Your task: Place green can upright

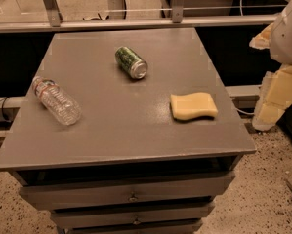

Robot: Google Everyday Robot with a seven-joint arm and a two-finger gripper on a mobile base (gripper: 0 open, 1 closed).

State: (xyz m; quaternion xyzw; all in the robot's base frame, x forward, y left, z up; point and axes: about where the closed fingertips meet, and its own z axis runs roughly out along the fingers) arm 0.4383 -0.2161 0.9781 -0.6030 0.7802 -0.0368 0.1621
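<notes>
The green can [131,62] is lying on its side on the grey bench [121,126], in the far half of the top and slightly left of the middle. Its silver end is facing the near right corner and its dark green body is pointing back toward the far left corner. Nothing is touching it.

A clear plastic bottle [56,101] is also lying on its side, close to the left edge, with its capped neck pointing toward the far left corner. A yellow sponge [194,106] is resting flat near the right edge, well apart from the can and the bottle.

The pincer [275,99] is hanging off the bench, just beyond its right edge, below the arm's white casing [289,30] and level with the sponge. It is holding nothing that I can see, and it is fully open.

Drawer fronts [131,189] are showing below the bench's near edge.
</notes>
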